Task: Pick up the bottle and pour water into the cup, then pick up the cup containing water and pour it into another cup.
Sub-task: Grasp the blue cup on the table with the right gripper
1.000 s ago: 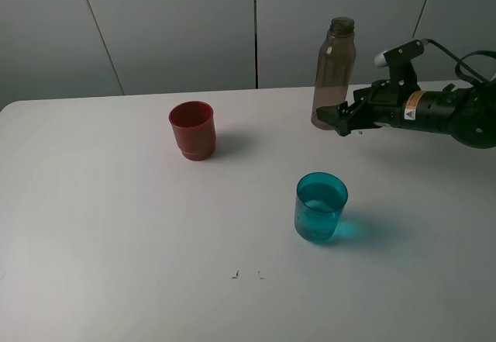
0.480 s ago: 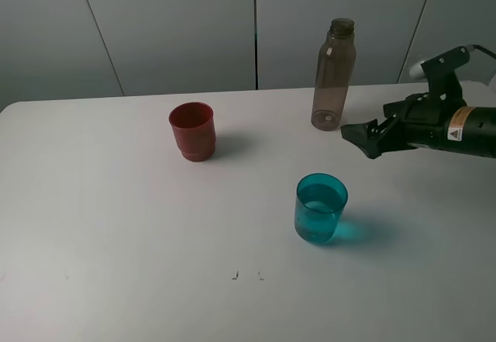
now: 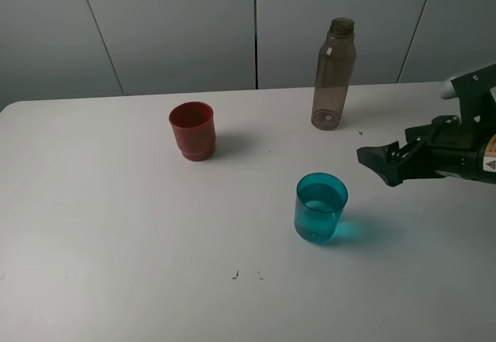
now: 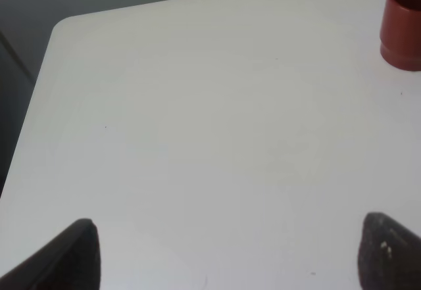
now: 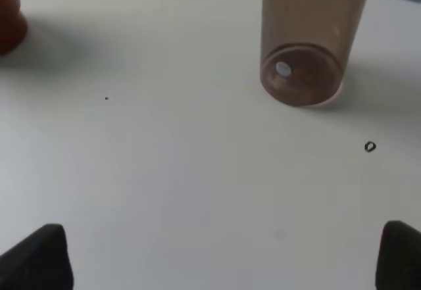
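Observation:
The smoky grey-brown bottle (image 3: 333,74) stands upright at the back of the white table (image 3: 116,226), uncapped; it also shows in the right wrist view (image 5: 309,37). The teal cup (image 3: 320,207) stands in front of it with water inside. The dark-red cup (image 3: 192,130) stands to the left; its edge shows in the left wrist view (image 4: 402,24) and in the right wrist view (image 5: 10,14). My right gripper (image 3: 380,164) is open and empty, right of the teal cup and in front of the bottle. My left gripper (image 4: 223,254) is open, empty, over bare table.
A tiny dark ring (image 5: 370,146) lies on the table near the bottle's base. Small dark marks (image 3: 246,274) sit near the table's front. Grey wall panels (image 3: 155,24) stand behind the table. The table's left corner (image 4: 62,27) shows in the left wrist view.
My right gripper has let go of the bottle, which now stands on the table, and has drawn back to the right and toward the front. The cups have not moved.

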